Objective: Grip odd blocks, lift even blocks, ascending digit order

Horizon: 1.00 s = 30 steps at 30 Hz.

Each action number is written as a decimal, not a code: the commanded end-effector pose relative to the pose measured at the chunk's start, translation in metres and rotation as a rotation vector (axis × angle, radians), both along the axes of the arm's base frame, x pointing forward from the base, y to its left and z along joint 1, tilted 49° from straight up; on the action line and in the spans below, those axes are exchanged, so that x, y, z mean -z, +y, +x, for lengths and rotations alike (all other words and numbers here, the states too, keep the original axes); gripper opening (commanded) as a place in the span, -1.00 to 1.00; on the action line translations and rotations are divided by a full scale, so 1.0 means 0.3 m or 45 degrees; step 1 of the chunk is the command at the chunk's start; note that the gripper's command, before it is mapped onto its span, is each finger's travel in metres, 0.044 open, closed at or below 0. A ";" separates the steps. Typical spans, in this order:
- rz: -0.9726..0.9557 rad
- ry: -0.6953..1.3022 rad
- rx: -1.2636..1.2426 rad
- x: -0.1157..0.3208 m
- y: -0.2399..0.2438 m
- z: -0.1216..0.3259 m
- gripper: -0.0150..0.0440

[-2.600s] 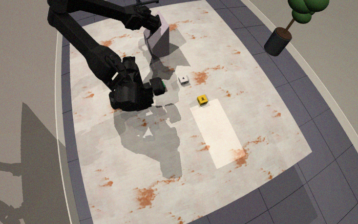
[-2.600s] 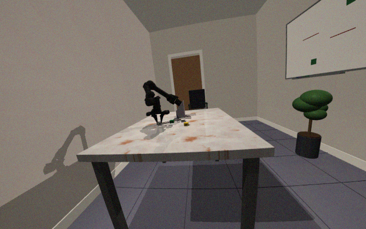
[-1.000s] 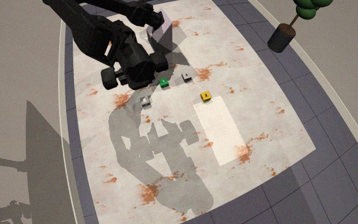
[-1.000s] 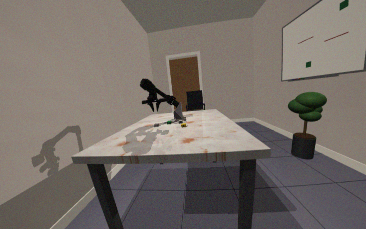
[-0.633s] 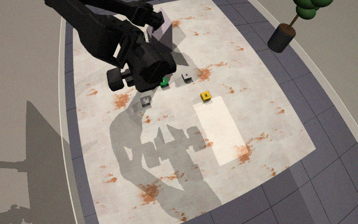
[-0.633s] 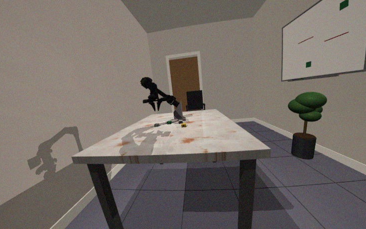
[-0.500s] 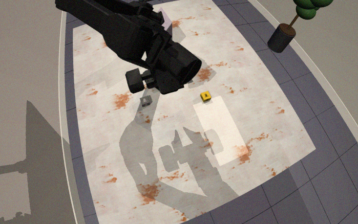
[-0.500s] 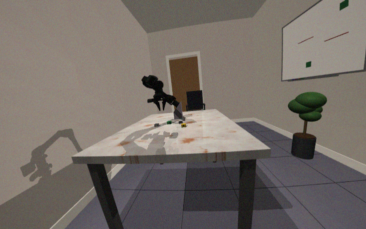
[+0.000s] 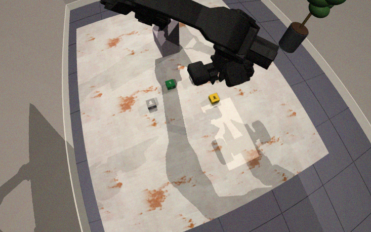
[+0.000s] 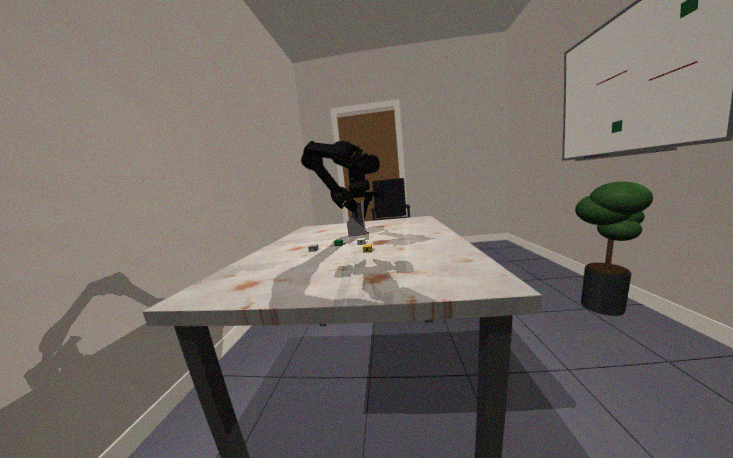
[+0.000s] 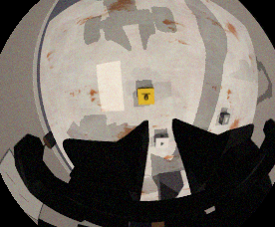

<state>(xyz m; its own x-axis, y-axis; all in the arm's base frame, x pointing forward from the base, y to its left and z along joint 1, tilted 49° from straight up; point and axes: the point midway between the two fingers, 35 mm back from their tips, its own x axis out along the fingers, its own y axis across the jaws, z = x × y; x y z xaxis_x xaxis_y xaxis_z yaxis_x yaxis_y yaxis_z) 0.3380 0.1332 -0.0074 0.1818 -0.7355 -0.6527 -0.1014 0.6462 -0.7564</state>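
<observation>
1. Grey block (image 9: 152, 104): lying leftmost on the worktop (image 9: 117, 161), digit unreadable.
2. Green block (image 9: 169, 83): sitting just right of it, in the arm's shadow.
3. Claw (image 11: 160, 136): hanging above the worktop, fingers drawn narrow and gripping nothing; only the wrist view is showing a white block (image 11: 161, 140) below the gap, the top view hiding it under the arm.
4. Yellow block (image 9: 214, 98): resting rightmost, apart from the claw.

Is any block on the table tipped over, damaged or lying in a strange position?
Nothing stands out. The green block, the yellow block and the grey block sit flat and apart on the table; a fourth block shows between the gripper fingers.
</observation>
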 end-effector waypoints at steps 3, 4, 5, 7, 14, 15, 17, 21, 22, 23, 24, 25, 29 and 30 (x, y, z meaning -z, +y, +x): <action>0.020 -0.022 0.012 0.068 -0.061 0.038 0.18; 0.018 -0.022 0.012 0.113 -0.111 0.051 0.27; 0.016 -0.023 0.013 0.148 -0.154 0.059 0.36; 0.013 -0.023 0.013 0.174 -0.189 0.062 0.54; 0.013 -0.023 0.013 0.179 -0.194 0.064 0.86; 0.013 -0.023 0.013 0.183 -0.198 0.065 0.86; 0.013 -0.023 0.013 0.190 -0.206 0.068 0.86; 0.013 -0.023 0.013 0.204 -0.221 0.072 0.86; 0.013 -0.023 0.013 0.208 -0.225 0.073 0.86; 0.013 -0.023 0.013 0.211 -0.229 0.074 0.86; 0.013 -0.023 0.013 0.215 -0.233 0.075 0.86; 0.012 -0.023 0.013 0.218 -0.237 0.076 0.86; 0.012 -0.024 0.013 0.232 -0.253 0.080 0.86; 0.012 -0.024 0.013 0.235 -0.257 0.080 0.86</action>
